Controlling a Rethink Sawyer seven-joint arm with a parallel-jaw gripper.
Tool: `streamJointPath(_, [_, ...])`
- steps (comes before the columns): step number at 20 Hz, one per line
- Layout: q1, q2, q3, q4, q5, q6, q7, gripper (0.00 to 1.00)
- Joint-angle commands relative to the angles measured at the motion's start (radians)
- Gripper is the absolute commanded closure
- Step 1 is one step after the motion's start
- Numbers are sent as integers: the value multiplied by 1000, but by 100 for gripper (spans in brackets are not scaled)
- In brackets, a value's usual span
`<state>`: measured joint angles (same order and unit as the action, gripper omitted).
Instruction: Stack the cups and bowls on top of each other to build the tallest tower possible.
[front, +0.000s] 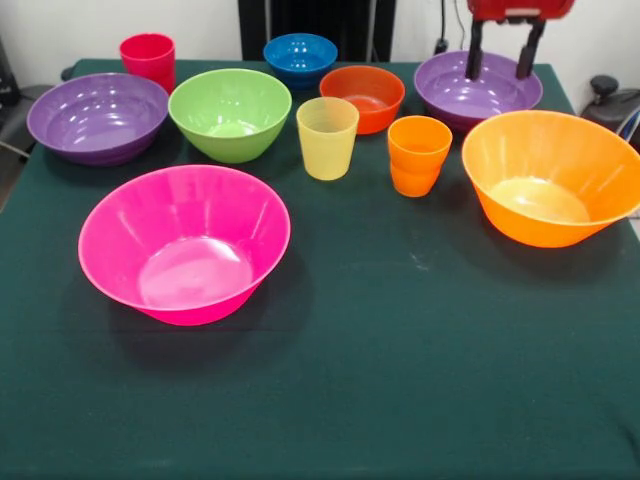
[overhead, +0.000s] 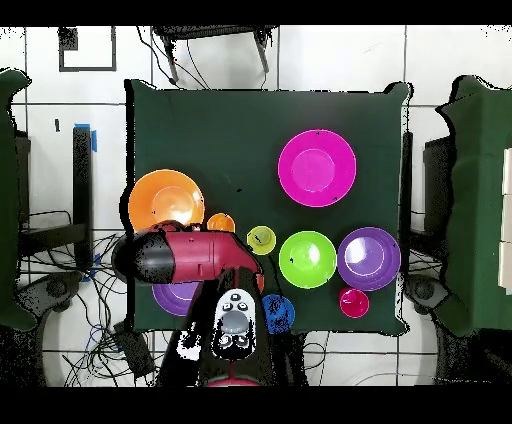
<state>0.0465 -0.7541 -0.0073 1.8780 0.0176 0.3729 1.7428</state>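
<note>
My gripper hangs open and empty, its two dark fingers spread over the right purple bowl. In the overhead view the arm covers that bowl except for a part. Along the back stand the red cup, the left purple bowl, the green bowl, the blue bowl and the orange-red bowl. The pale yellow cup and the orange cup stand upright in the middle. The big orange bowl is at right, the big pink bowl nearer the front. Nothing is stacked.
All stand on a dark green cloth over the table. In the overhead view the pink bowl, the orange bowl, the green bowl and the purple bowl show apart from each other. Chairs and cables ring the table.
</note>
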Motion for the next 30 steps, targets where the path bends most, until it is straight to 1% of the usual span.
streamJointPath(1, [51, 127, 8, -116, 20, -58, 190, 0])
streamJointPath(3, [68, 125, -12, -129, 25, -33, 208, 0])
streamJointPath(7, [105, 133, -66, -218, 8, 39, 204, 0])
streamJointPath(9, [116, 151, -80, -264, 1, 64, 193, 0])
streamJointPath(12, [151, 197, -124, -340, -18, 71, 183, 0])
streamJointPath(14, [174, 227, -160, -378, -32, 58, 181, 0])
streamJointPath(16, [174, 247, -165, -401, -32, 57, 167, 0])
streamJointPath(19, [163, 268, -150, -409, -26, 44, 149, 0])
streamJointPath(23, [166, 302, -136, -399, -15, -10, 167, 0])
streamJointPath(27, [168, 318, -139, -395, -24, -35, 167, 0])
streamJointPath(30, [169, 332, -144, -388, -33, -71, 169, 0])
